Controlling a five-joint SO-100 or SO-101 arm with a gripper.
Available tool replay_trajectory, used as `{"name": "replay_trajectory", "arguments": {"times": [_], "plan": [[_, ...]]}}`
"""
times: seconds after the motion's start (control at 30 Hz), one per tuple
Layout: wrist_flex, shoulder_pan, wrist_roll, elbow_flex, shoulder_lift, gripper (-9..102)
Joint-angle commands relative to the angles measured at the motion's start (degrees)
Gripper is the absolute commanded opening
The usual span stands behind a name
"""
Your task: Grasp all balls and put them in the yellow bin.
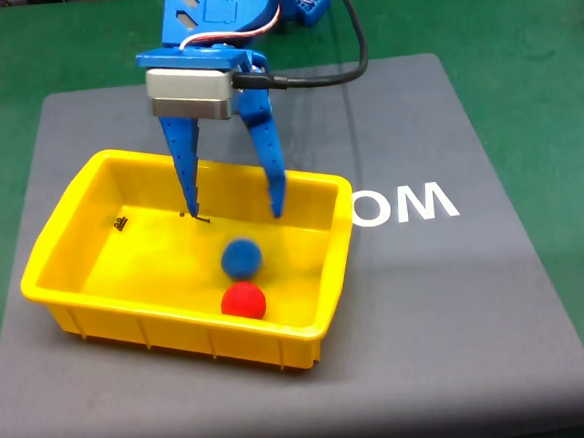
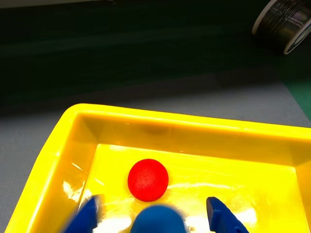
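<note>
1. Fixed view: the blue end effector (image 1: 233, 211) hangs over the yellow bin (image 1: 68, 235), fingers spread apart and pointing down, tips inside the bin near its far wall. Nothing sits between them.
2. The blue ball (image 1: 242, 257) lies on the bin floor, just at 6 o'clock from the gap between the fingertips, free of both fingers.
3. The red ball (image 1: 244, 301) sits directly at 6 o'clock from the blue one, touching or nearly touching it, close to the bin's near wall.
4. Wrist view: the blue ball (image 2: 158, 219) shows at the bottom edge between the two blurred blue fingers (image 2: 222, 219); the red ball (image 2: 148, 179) lies just beyond it at 12 o'clock, on the yellow floor.
5. The bin rests on a grey mat (image 1: 459, 308) carrying white letters (image 1: 406, 205) at 3 o'clock from the bin; the mat lies on a green surface (image 1: 1, 69).
6. A small dark speck (image 1: 121, 224) sits on the bin floor at 9 o'clock from the fingertips.
7. A black cable (image 1: 346, 65) runs from the silver camera block (image 1: 192, 94) on the arm.
8. Wrist view, 1 o'clock corner: a spool of wire (image 2: 286, 22) on the green surface.
</note>
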Motion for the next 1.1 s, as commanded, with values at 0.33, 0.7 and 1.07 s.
{"name": "replay_trajectory", "arguments": {"times": [0.33,0.7,1.07], "plan": [[4.4,0.0,2.4,-3.7,6.6,42],[11.7,-6.2,1.1,22.4,40.1,31],[12.2,-14.2,-4.9,63.3,76.7,0]]}}
